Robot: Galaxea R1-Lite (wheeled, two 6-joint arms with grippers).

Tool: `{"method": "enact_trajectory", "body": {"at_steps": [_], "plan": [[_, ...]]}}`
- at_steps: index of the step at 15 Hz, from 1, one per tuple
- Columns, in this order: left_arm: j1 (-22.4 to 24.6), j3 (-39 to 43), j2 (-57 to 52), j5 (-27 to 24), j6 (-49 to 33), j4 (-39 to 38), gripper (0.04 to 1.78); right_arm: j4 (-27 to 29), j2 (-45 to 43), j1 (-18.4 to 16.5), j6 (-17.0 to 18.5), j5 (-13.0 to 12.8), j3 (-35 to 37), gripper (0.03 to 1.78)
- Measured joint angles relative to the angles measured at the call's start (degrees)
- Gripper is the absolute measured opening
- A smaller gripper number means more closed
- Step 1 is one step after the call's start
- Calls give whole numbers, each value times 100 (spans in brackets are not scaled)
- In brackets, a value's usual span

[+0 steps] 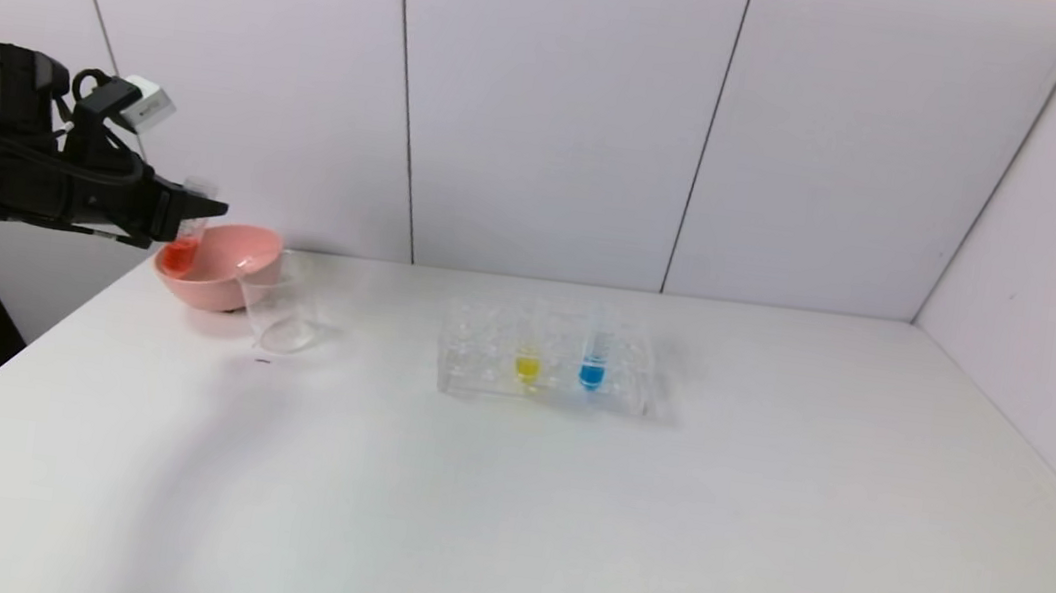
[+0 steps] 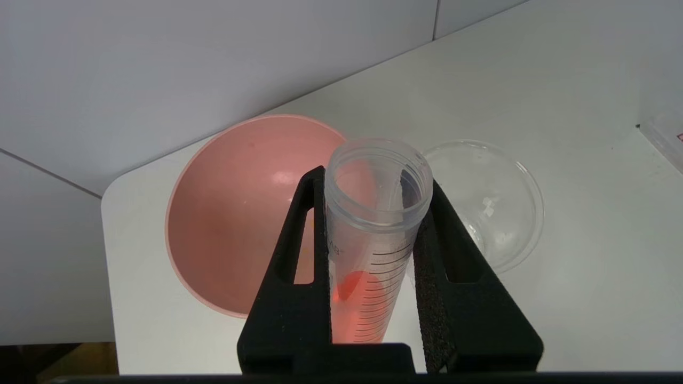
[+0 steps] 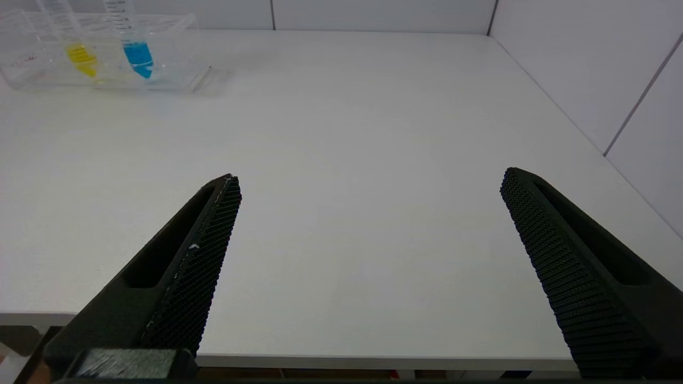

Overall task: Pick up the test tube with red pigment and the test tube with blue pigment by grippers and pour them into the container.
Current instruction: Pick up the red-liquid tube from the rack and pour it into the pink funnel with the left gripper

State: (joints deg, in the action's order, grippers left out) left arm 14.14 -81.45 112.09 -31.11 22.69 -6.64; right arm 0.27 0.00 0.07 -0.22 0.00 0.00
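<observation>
My left gripper (image 1: 187,216) is shut on the test tube with red pigment (image 1: 183,249), holding it slightly tilted in the air at the far left, over the pink bowl's near left side. In the left wrist view the tube (image 2: 368,250) sits between both fingers, its open mouth up and red liquid at the bottom. The container, a clear glass beaker (image 1: 282,307), stands just right of the bowl and shows empty in the left wrist view (image 2: 491,208). The test tube with blue pigment (image 1: 592,365) stands in the rack. My right gripper (image 3: 371,184) is open and empty above the table's front edge.
A pink bowl (image 1: 232,285) stands at the table's back left corner, near the beaker. A clear plastic rack (image 1: 639,381) in the middle holds a yellow-liquid tube (image 1: 528,362) beside the blue one. Walls close the back and right sides.
</observation>
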Motion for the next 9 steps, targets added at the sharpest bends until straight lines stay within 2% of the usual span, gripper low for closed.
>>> {"method": "enact_trajectory", "body": {"at_steps": [2, 7, 9], "plan": [[0, -216, -2, -9, 263, 423, 46, 0, 0, 0, 0, -2, 0, 177], [-1, -363, -5, -20, 361, 533, 46, -2, 0, 0, -2, 0, 0, 177], [-1, -485, -11, -20, 569, 853, 46, 0, 0, 0, -2, 0, 0, 178]]}}
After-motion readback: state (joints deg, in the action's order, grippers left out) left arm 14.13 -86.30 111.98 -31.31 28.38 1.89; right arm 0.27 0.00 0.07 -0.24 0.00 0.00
